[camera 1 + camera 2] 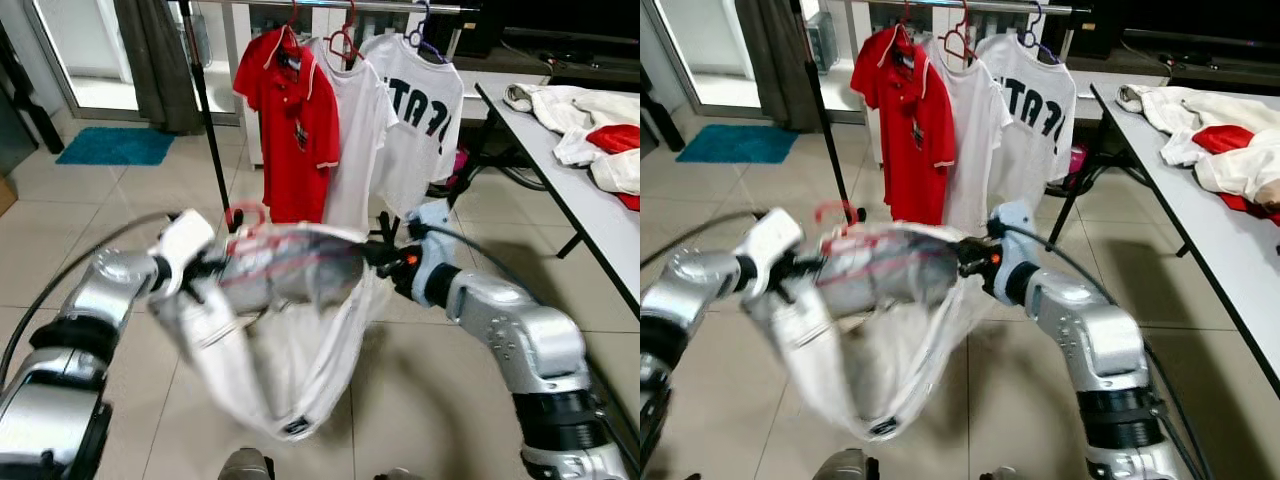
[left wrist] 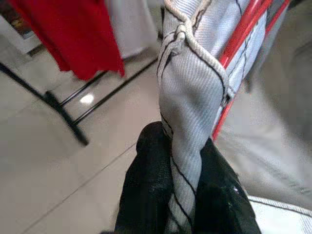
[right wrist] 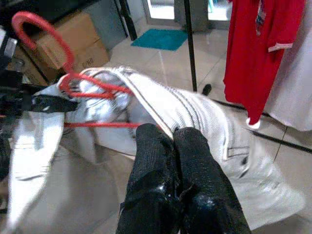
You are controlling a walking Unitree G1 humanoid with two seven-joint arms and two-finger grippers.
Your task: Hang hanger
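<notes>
You have a red hanger (image 3: 73, 83) carrying a white garment (image 1: 290, 330) stretched between both arms in the middle of the left eye frame, blurred there. The hanger's hook curls up at centre left of that frame, just right of the left arm's white wrist block. The garment sags from the hanger in a loose pouch toward the bottom centre.

Your left gripper (image 2: 183, 195) sits at the lower centre of the left wrist frame, its two black fingers (image 2: 146, 195) pinched on a twisted fold of the garment's grey striped fabric, with the hanger's red bar running just beside that fold. Your right gripper (image 3: 173, 146) shows at lower centre of the right wrist frame, fingers pressed together on the garment's ribbed edge, and the hanger's bar meets the cloth right at the tips; whether the bar itself is caught between them is hard to tell.

Beyond, along the top of the left eye frame, a clothes rack (image 1: 210, 130) holds a red polo shirt (image 1: 295, 120), a plain white shirt (image 1: 355, 130) and a white printed shirt (image 1: 420, 110), each on its own hanger. The held hanger is below and in front of that rail, apart from it. At the right edge a table (image 1: 560, 190) bears a heap of white and red clothes (image 1: 590, 130). A blue mat (image 1: 115, 146) lies on the tiled floor at upper left.
</notes>
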